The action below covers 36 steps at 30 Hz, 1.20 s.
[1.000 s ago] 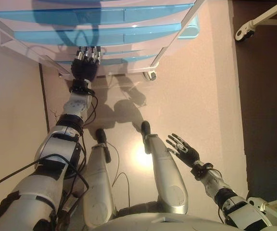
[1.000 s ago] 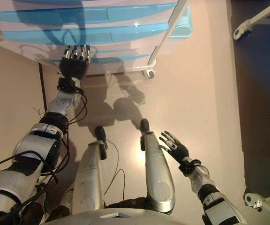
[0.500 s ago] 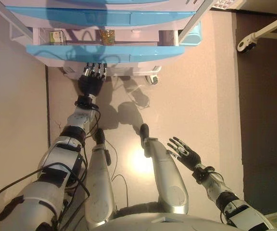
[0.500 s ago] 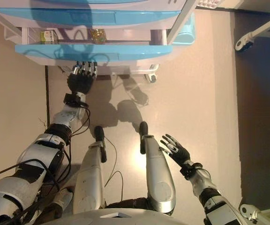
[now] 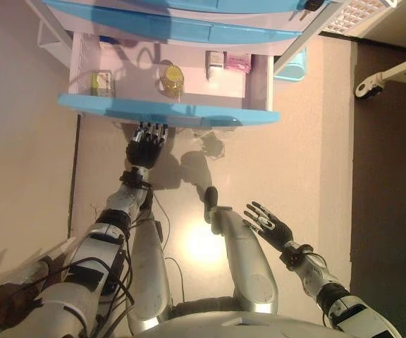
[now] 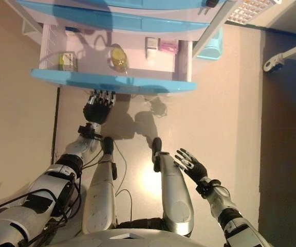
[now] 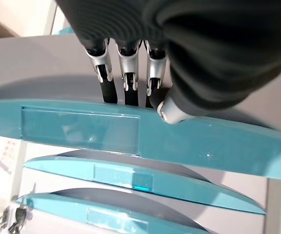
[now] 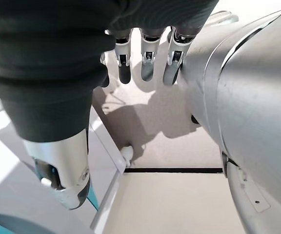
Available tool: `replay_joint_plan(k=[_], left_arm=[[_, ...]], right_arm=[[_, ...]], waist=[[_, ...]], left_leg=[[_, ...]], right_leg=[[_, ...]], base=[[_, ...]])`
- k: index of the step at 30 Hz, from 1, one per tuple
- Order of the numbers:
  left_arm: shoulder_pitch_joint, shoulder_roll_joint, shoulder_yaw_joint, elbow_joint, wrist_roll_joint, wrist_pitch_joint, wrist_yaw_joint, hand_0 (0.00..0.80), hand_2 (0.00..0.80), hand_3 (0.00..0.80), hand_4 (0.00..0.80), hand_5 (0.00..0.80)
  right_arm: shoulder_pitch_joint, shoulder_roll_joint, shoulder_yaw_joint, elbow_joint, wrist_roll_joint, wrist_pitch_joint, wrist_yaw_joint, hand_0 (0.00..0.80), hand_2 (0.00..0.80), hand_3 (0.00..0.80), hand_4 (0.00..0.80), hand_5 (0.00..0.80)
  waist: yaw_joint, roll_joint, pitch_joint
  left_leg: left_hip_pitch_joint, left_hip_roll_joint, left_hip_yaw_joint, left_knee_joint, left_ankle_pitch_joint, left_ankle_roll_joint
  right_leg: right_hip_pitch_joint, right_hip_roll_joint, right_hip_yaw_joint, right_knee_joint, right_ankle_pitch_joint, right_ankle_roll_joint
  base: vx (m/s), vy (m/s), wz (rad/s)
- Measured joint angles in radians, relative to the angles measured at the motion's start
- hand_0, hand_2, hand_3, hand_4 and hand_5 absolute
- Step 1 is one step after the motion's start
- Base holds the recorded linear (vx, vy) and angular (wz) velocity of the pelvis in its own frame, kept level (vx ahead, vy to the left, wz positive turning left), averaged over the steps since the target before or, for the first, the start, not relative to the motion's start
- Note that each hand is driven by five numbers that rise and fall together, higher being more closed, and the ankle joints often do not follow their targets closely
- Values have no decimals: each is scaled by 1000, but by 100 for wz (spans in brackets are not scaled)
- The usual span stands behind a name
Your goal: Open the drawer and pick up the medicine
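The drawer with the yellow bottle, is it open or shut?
Open. The drawer is pulled out, showing the yellow bottle and small boxes inside.

The left hand (image 7: 179, 53) fills much of the frame under its dark ribbed cover. Its silver, dark-tipped fingers (image 7: 127, 78) run straight out in a row and their tips meet the edge of a light blue drawer front (image 7: 82, 129), hooked at its rim; the thumb (image 7: 172, 109) lies against the same front. Beyond it, two more blue drawer fronts (image 7: 130, 178) stack one past the other in a pale cabinet.
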Motion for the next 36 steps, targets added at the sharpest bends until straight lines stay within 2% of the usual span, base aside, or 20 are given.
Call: replay_joint_plan(k=[5, 10, 13, 17, 19, 21, 22, 25, 30, 31, 32, 36], left_arm=[[85, -52, 25, 12, 60, 16, -76, 800, 800, 800, 800, 800], [164, -82, 31, 21, 105, 18, -144, 800, 800, 800, 800, 800], [196, -87, 31, 21, 109, 37, -162, 800, 800, 800, 800, 800], [220, -103, 33, 21, 110, 60, -165, 800, 800, 800, 800, 800], [239, -105, 46, 21, 109, 78, -165, 800, 800, 800, 800, 800], [256, -107, 50, 23, 109, 84, -162, 800, 800, 800, 800, 800], [264, -110, 74, 39, 104, 83, -142, 800, 800, 800, 800, 800], [273, -84, 146, 68, 94, 81, -103, 800, 800, 800, 800, 800], [338, -10, 154, 132, 94, 78, -64, 800, 800, 800, 800, 800], [355, -7, 164, 145, 94, 80, -50, 493, 493, 493, 493, 493], [370, -6, 169, 151, 93, 81, -37, 0, 0, 0, 0, 0], [397, -1, 190, 178, 95, 105, 11, 0, 0, 0, 0, 0]], right_arm=[[6, 3, -3, -12, -13, 1, -9, 0, 0, 0, 0, 0], [5, 13, -9, -11, -32, 0, -16, 0, 0, 0, 0, 0], [6, 23, -14, -12, -40, 0, -18, 0, 0, 0, 0, 0], [9, 29, -22, -12, -44, 0, -20, 0, 0, 0, 0, 0], [10, 30, -23, -13, -50, -1, -20, 0, 0, 0, 0, 0], [16, 31, -34, -9, -50, 0, -20, 0, 0, 0, 0, 0], [20, 32, -41, -7, -50, -1, -20, 0, 0, 0, 0, 0], [24, 32, -48, -4, -50, -2, -19, 0, 0, 0, 0, 0], [23, 37, -52, 8, -50, -4, -19, 0, 0, 0, 0, 0], [24, 38, -53, 19, -51, -5, -19, 0, 0, 0, 0, 0], [24, 39, -55, 27, -51, -6, -18, 0, 0, 0, 0, 0], [25, 40, -84, 39, -54, -6, -14, 0, 0, 0, 0, 0]], waist=[[27, 18, -1], [55, 21, -1], [61, 22, -1], [84, 25, -1], [85, 25, -1], [98, 27, -1], [102, 30, -1], [111, 32, -1], [146, 32, -1], [148, 32, -1], [150, 32, -1], [155, 32, -1]], left_leg=[[15, 1, -25, -17, 5, -9], [21, 5, -42, -26, 12, -16], [23, 13, -48, -27, 15, -16], [27, 18, -53, -57, 11, -21], [26, 18, -67, -65, 12, -20], [25, 20, -76, -66, 29, 3], [23, 21, -78, -66, 34, 1], [11, 22, -79, -70, 56, -23], [8, 16, -78, -73, 61, -32], [8, 14, -78, -73, 61, -33], [8, 12, -78, -73, 61, -32], [8, 10, -75, -75, 63, -27]], right_leg=[[19, 0, -27, 6, -16, -12], [26, 1, -48, 22, -32, -22], [37, 0, -71, 28, -42, -27], [38, 2, -79, 29, -48, -36], [40, 2, -95, 27, -54, -42], [43, 5, -108, 30, -63, -45], [47, 4, -120, 29, -68, -46], [51, 1, -140, 36, -85, -47], [53, -3, -140, 54, -107, -45], [54, -5, -140, 58, -110, -43], [54, -7, -140, 62, -112, -42], [53, -15, -147, 81, -122, -43]], base=[[-18, -39, 14], [-23, -34, 11], [-17, -36, 17], [-2, -40, 11], [3, -46, 18], [-5, -53, 17], [-3, -40, 25], [5, -21, 44], [4, 14, 19], [12, 25, 12], [16, 34, 10], [12, 45, 9]])
